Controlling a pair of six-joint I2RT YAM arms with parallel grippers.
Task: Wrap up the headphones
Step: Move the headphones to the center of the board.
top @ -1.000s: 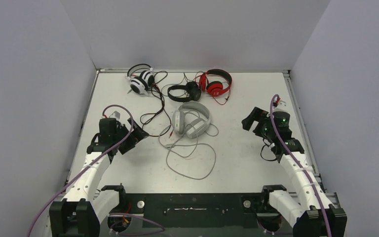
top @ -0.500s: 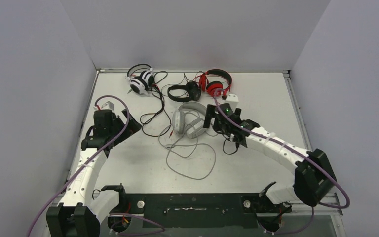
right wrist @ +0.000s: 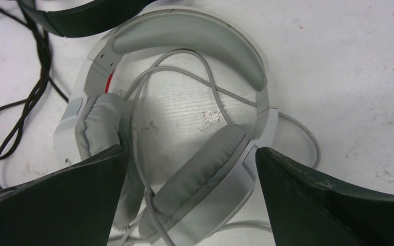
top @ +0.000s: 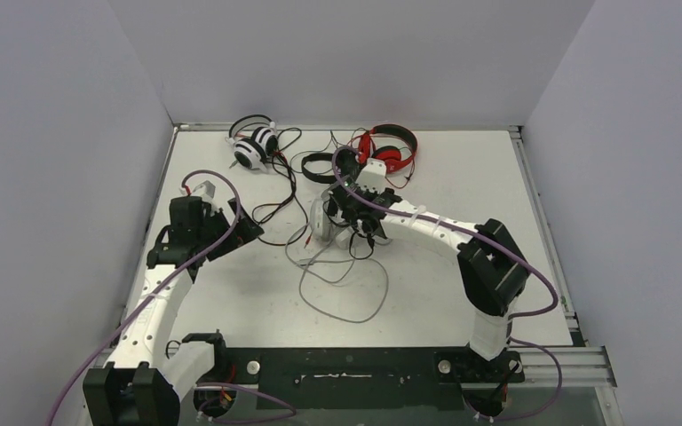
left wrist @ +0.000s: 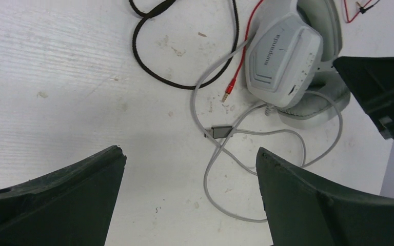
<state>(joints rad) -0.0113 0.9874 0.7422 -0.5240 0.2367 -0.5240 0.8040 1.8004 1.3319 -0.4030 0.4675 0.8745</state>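
1. In the top view you see four wired sets on the white table (top: 488,177). White-and-black plastic headphones (top: 253,146) lie at the far left, with all-black headphones (top: 318,165) and red headphones (top: 392,147) beside them along the far edge. The light grey padded over-ear headphones (top: 327,219) lie nearer the middle, and their thin grey cable (top: 351,320) trails toward you in loose loops. Your right gripper (top: 352,217) hangs directly over the grey set and hides much of it. Your left gripper (top: 235,232) sits apart to the left, over bare table.
2. In the left wrist view your jaws stand wide apart with a loop of the grey cable on the tabletop between them. Up to the right lies one grey ear cup (left wrist: 282,66), with the grey cable, a red-tipped jack plug (left wrist: 229,91) and a looped black braided cable (left wrist: 184,87) close by.
3. In the right wrist view your jaws are spread wide and grip nothing. The grey set lies flat beneath, its headband (right wrist: 184,28) arching away and its ear cushions (right wrist: 200,174) between the fingers. You cannot tell whether the fingers touch it.
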